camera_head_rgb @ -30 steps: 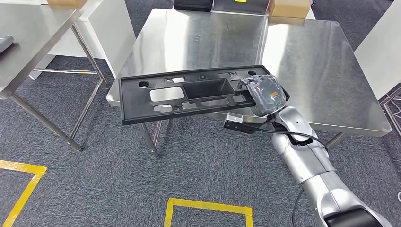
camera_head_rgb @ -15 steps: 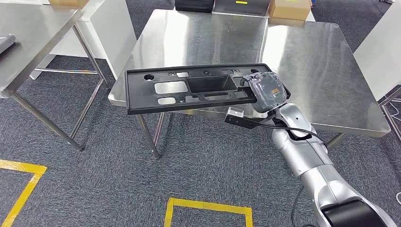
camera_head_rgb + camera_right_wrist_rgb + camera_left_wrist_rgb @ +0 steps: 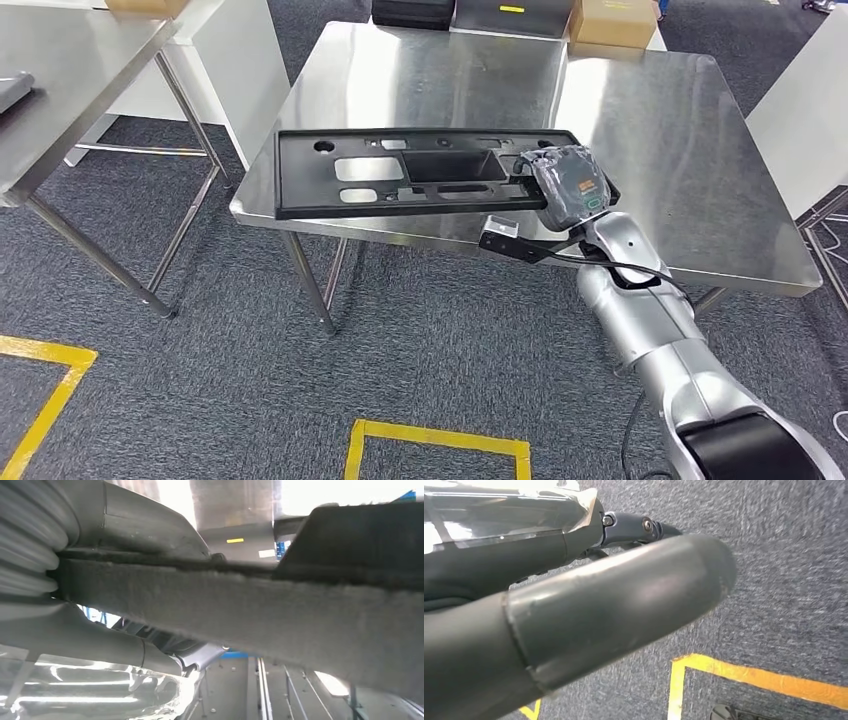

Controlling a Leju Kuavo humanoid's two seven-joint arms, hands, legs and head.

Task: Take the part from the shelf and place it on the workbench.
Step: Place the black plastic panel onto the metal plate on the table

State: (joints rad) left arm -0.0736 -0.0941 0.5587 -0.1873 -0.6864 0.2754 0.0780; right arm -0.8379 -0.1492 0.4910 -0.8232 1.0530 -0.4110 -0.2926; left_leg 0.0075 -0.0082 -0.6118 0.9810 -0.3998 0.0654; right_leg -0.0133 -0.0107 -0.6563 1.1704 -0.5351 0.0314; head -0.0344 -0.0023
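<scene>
Black part (image 3: 420,172): gripped at one end by right hand (image 3: 568,188), held level over workbench (image 3: 650,130) for set-down. Left hand (image 3: 574,615): finger state cannot be told.

Head view bright, even, sharp; we see soft glare patches on steel workbench (image 3: 650,120). Wrist views: we find near surfaces blurred, out of focus; background windows blown white; carpet (image 3: 794,580) grain moderately sharp.

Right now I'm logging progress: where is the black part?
In the head view, the black part is over the workbench's near left edge, its right end held by the right hand.
</scene>
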